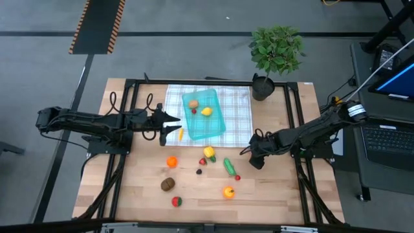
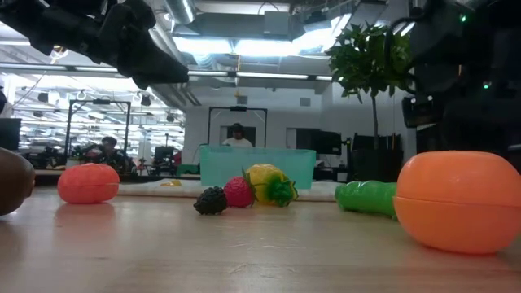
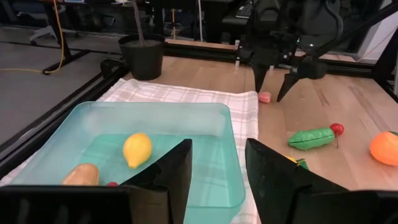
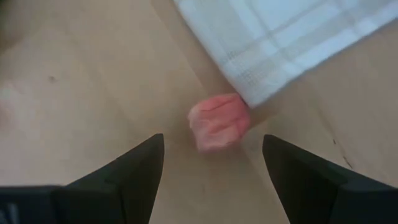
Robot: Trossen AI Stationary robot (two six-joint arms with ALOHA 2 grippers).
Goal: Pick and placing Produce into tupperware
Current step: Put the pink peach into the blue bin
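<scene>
While blurred, pink piece [image 4: 218, 121], cloth-edge [image 4: 261, 81] overlapping

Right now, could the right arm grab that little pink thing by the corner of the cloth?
Probably yes: the right gripper hangs open just above the pink piece, nothing lies between, though the cloth touches it.

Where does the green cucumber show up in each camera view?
High view: cucumber on bare wood just right of centre, nearer the picture's bottom than the tupperware.
Low view: cucumber right of centre, right of the tupperware.
Left wrist view: cucumber on the wood at right, beyond the tupperware.
Right wrist view: cucumber partly in it, blurred at the top left corner.
Shared landmark: the teal tupperware, in all but the right wrist view.
</scene>
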